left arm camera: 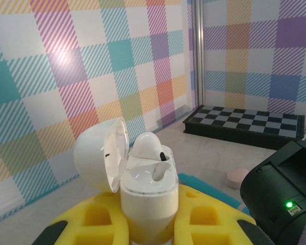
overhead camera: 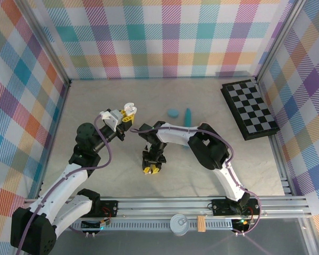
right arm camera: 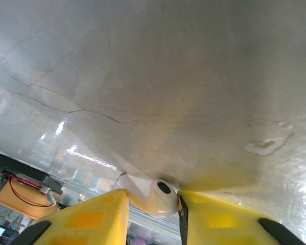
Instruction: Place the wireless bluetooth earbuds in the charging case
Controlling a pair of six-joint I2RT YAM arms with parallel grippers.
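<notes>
The right gripper pinches a small white stemmed earbud between its yellow fingertips, close to the pale grey tabletop. At its 11 o'clock in the overhead view, the left gripper is clamped on a white oval charging case, lid open toward 11 o'clock, with a second white earbud seated inside. A light blue oval case and a teal stick lie at that gripper's 3 o'clock, with a black-and-grey checkerboard farther on.
</notes>
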